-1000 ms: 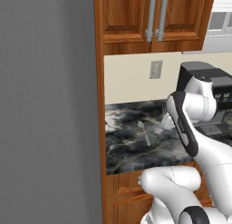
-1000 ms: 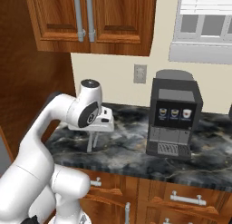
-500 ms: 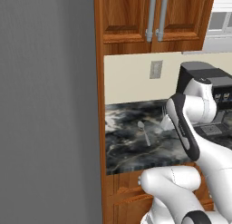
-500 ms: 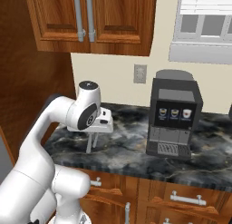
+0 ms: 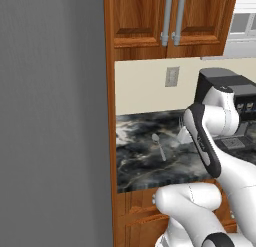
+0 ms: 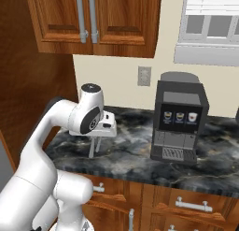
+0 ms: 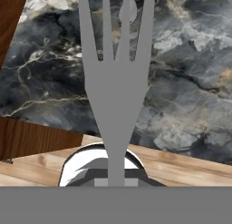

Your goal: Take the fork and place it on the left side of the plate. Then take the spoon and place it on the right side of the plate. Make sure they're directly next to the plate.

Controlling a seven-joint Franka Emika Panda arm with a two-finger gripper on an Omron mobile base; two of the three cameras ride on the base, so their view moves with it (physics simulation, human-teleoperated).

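My gripper [image 6: 94, 137] is shut on the fork [image 6: 91, 149], which hangs from it just above the dark marble counter [image 6: 130, 153]. In the hand view the fork [image 7: 116, 87] looms large, its tines pointing away from the hand. The spoon [image 5: 159, 145] lies flat on the counter left of the hand, bowl toward the wall. Part of the spoon's bowl [image 7: 131, 11] shows between the tines in the hand view. The plate is out of view.
A black coffee machine [image 6: 179, 120] stands on the counter to the right of the hand. Wooden wall cabinets [image 6: 93, 19] hang above. A tall wooden panel [image 5: 111, 116] ends the counter on the left. The counter's front edge [image 7: 41, 139] lies close under the hand.
The hand has drifted slightly left with the fork still in its grip. The spoon has not moved.
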